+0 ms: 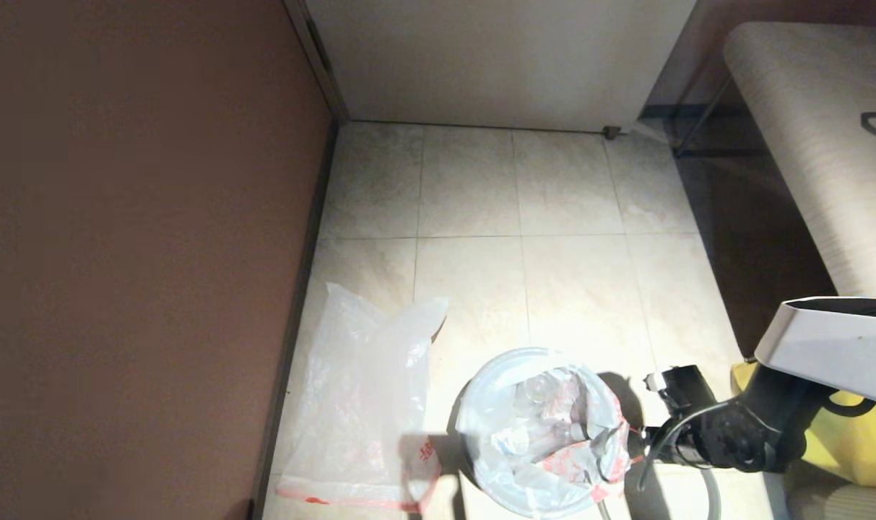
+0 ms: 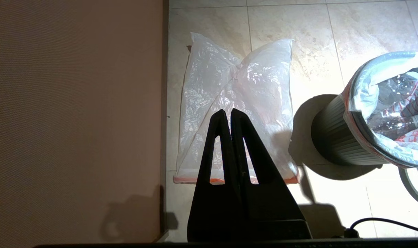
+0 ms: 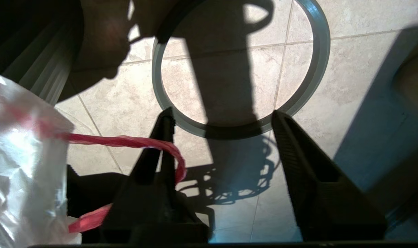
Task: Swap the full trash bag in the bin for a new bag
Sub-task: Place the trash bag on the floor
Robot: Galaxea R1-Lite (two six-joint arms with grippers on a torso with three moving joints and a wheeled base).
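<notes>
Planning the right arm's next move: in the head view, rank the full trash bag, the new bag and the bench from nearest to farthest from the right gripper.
1. Full trash bag, in the bin just left of the right gripper.
2. New bag, flat on the floor by the left wall.
3. Bench, far ahead on the right.

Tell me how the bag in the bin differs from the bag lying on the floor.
The full trash bag sits in the bin, bulging with clear bottles; the new bag lies on the tiles beside the wall, with no contents visible. The full bag's mouth is folded over the bin's top edge; the new bag is limp and spread out. Both are translucent white plastic with red drawstrings and red print.
</notes>
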